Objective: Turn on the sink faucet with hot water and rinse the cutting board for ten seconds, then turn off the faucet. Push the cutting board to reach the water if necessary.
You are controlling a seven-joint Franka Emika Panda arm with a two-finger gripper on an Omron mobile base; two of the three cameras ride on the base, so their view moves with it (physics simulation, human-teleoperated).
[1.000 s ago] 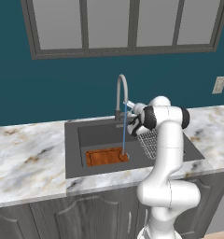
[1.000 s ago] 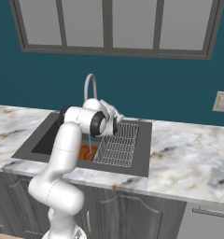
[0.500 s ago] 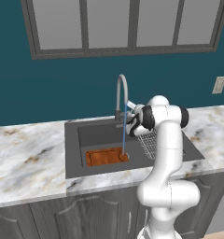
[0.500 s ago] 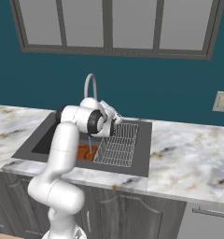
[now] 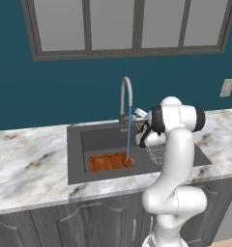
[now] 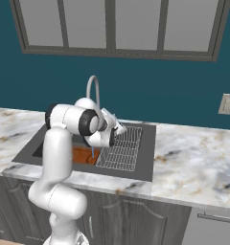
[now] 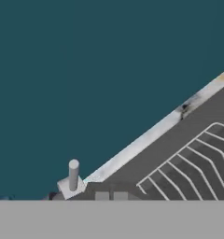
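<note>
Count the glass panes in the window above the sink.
4. The grey-framed window's panes run side by side along the teal wall, above the dark grey rectangular sink. The picture's top edge crops them, so any higher panes stay hidden.

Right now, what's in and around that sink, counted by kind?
Faucets: 1, the sink faucet
Water streams: 1, the water
Cutting boards: 1, the cutting board
Wire racks: 1, the wire rack
Sinks: 1, the sink
Total: 5
</note>
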